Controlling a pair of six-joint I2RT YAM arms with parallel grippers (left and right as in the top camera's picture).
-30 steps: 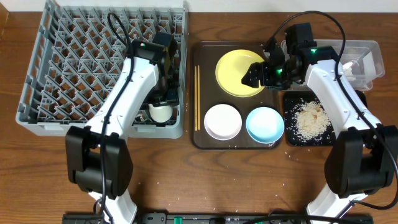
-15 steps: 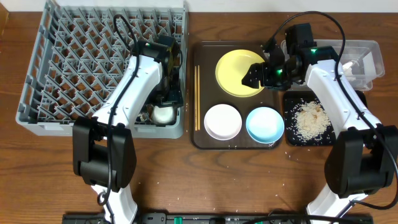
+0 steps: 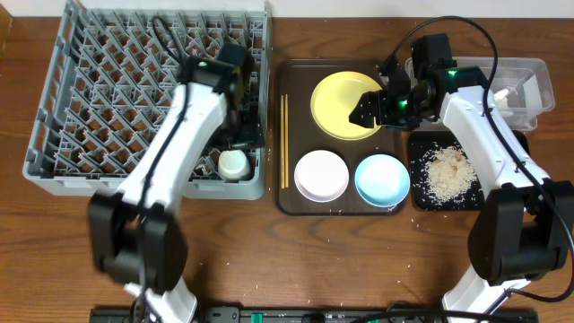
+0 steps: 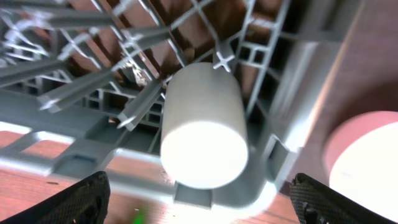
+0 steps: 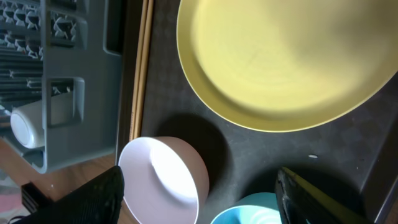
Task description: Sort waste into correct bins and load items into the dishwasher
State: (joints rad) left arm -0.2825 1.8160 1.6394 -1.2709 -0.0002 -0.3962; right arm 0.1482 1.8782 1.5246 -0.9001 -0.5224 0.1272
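The small white cup (image 3: pixel 233 163) stands upside down in the front right corner of the grey dish rack (image 3: pixel 108 90). My left gripper (image 3: pixel 238 135) hovers just above it, open and empty. In the left wrist view the cup (image 4: pixel 202 124) stands free among the rack's pegs (image 4: pixel 81 162), between the wide jaws (image 4: pixel 199 199). My right gripper (image 3: pixel 366 109) is open and empty over the near edge of the yellow plate (image 3: pixel 336 103). In the right wrist view its jaws (image 5: pixel 205 199) spread above the white bowl (image 5: pixel 165 177), below the plate (image 5: pixel 280 56).
The brown serving tray (image 3: pixel 287 202) holds the plate, white bowl (image 3: pixel 321 175), light blue bowl (image 3: pixel 382 179) and chopsticks (image 3: pixel 284 139). To its right the black tray (image 3: pixel 420 199) holds rice (image 3: pixel 447 170). The clear tub (image 3: pixel 520 76) behind holds white scraps (image 3: pixel 502 90).
My left arm is still over the cup, which stays upside down in the rack's corner. The right arm has not moved.
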